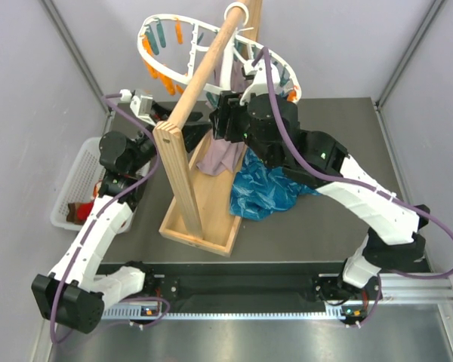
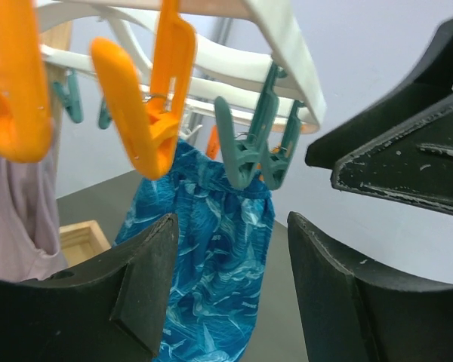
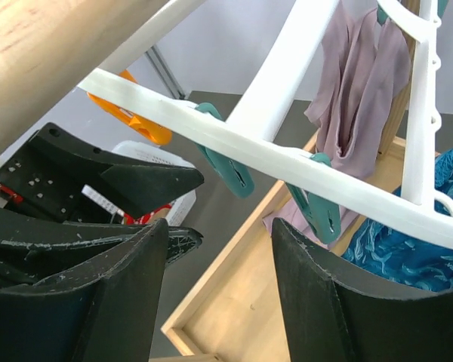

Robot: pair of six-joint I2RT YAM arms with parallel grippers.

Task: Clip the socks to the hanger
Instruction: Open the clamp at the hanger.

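The white hanger [image 1: 147, 51] hangs on the pole with orange and teal pegs. In the left wrist view its ring [image 2: 287, 45] is above my jaws, with an orange peg [image 2: 147, 128] and a teal peg [image 2: 249, 151] dangling. My left gripper [image 2: 232, 226] is open and empty just below those pegs [image 1: 160, 115]. My right gripper [image 3: 220, 230] is open and empty under a white hanger bar [image 3: 287, 170], close to the left one [image 1: 220, 113]. Red socks [image 1: 87, 207] lie in the basket and show in the right wrist view [image 3: 140, 219]. The tan sock is out of view.
A wooden pole [image 1: 211, 53] on a wooden tray base [image 1: 204, 219] carries the hanger. A mauve fabric piece [image 3: 362, 83] and a blue patterned cloth [image 2: 211, 249] hang from it, down to the table [image 1: 264, 188]. A white mesh basket [image 1: 72, 177] stands at the left.
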